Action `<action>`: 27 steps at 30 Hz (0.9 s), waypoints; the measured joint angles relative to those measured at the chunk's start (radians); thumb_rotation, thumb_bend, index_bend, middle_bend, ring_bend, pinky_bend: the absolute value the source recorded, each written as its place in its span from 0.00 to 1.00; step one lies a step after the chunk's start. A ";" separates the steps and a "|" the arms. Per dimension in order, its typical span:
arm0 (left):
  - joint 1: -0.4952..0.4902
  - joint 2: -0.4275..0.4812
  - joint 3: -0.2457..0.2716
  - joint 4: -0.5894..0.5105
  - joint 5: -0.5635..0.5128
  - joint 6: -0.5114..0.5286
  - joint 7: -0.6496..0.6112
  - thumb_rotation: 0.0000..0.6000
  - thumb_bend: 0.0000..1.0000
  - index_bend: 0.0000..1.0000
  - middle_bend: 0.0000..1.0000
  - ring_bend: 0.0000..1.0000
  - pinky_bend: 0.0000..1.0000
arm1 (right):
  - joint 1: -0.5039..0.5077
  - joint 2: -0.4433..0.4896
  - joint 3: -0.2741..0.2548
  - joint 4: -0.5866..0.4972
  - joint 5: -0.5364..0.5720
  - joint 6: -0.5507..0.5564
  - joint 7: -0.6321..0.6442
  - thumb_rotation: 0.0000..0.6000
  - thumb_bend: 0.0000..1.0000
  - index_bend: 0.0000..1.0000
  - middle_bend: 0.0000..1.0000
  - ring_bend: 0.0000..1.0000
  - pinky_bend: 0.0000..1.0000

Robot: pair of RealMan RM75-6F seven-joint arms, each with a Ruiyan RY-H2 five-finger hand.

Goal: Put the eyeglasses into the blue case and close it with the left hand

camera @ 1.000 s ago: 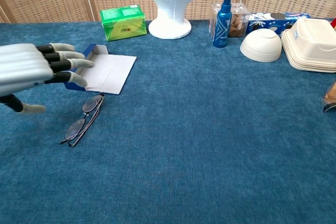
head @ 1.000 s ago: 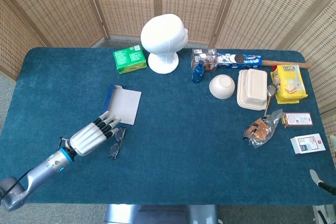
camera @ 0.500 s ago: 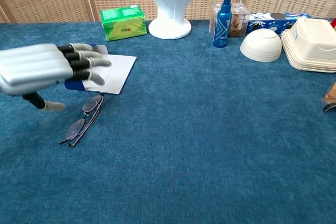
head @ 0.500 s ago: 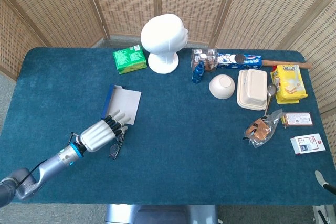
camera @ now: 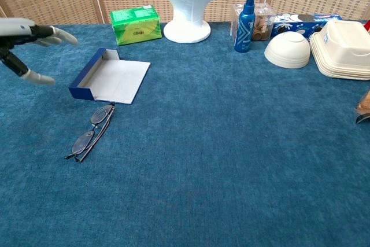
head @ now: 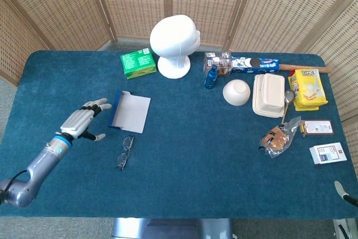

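Note:
The folded eyeglasses (head: 125, 152) (camera: 91, 132) lie on the blue cloth just in front of the case. The blue case (head: 130, 111) (camera: 110, 79) lies open, its white inside facing up. My left hand (head: 84, 120) (camera: 26, 39) hovers left of the case, fingers spread and holding nothing. It is well clear of both the glasses and the case. Only a sliver at the lower right corner of the head view may belong to my right arm; of the right hand itself, a fingertip shows at the edge there.
At the back stand a white mannequin head (head: 175, 43), a green box (head: 137, 62) and a blue spray bottle (head: 211, 76). A white bowl (head: 236, 92), a foam box (head: 269, 95), snack packs (head: 307, 88) and cards (head: 328, 153) crowd the right side.
My left hand has drawn back from above the glasses and case to the left, away from both. The glasses and the case have not moved.

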 measured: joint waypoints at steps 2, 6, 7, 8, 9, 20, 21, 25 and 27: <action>-0.010 0.015 -0.017 -0.007 -0.058 -0.045 -0.035 1.00 0.23 0.09 0.02 0.00 0.00 | 0.000 -0.002 0.001 0.003 0.000 0.000 0.002 0.87 0.24 0.00 0.12 0.00 0.14; -0.034 0.030 -0.048 -0.002 -0.156 -0.133 -0.107 1.00 0.23 0.10 0.02 0.00 0.00 | -0.002 -0.004 0.002 0.009 0.002 0.002 0.007 0.87 0.24 0.00 0.12 0.00 0.14; -0.042 0.032 -0.056 0.004 -0.180 -0.161 -0.130 1.00 0.23 0.10 0.02 0.00 0.00 | -0.003 -0.005 0.003 0.010 0.002 0.002 0.008 0.87 0.24 0.00 0.12 0.00 0.14; -0.048 0.033 -0.063 0.009 -0.195 -0.182 -0.146 1.00 0.23 0.10 0.02 0.00 0.00 | -0.003 -0.005 0.003 0.010 0.003 0.002 0.008 0.88 0.24 0.00 0.12 0.00 0.14; -0.054 0.033 -0.068 0.015 -0.208 -0.201 -0.160 1.00 0.23 0.10 0.02 0.00 0.00 | -0.003 -0.005 0.003 0.011 0.003 0.003 0.009 0.87 0.24 0.00 0.12 0.00 0.14; -0.120 -0.004 -0.147 0.117 -0.307 -0.380 -0.307 1.00 0.23 0.09 0.02 0.00 0.00 | -0.015 -0.010 0.004 0.020 0.002 0.017 0.021 0.87 0.24 0.00 0.12 0.00 0.14; -0.125 -0.008 -0.152 0.125 -0.311 -0.392 -0.314 1.00 0.23 0.08 0.02 0.00 0.00 | -0.017 -0.010 0.004 0.020 0.003 0.020 0.022 0.87 0.24 0.00 0.12 0.00 0.14; -0.146 -0.043 -0.170 0.196 -0.333 -0.459 -0.349 1.00 0.23 0.08 0.02 0.00 0.00 | -0.034 -0.006 0.004 0.017 0.008 0.040 0.028 0.87 0.24 0.00 0.12 0.00 0.14; -0.155 -0.062 -0.177 0.237 -0.342 -0.492 -0.364 1.00 0.23 0.08 0.02 0.00 0.00 | -0.035 -0.005 0.004 0.016 0.009 0.041 0.028 0.88 0.24 0.00 0.12 0.00 0.14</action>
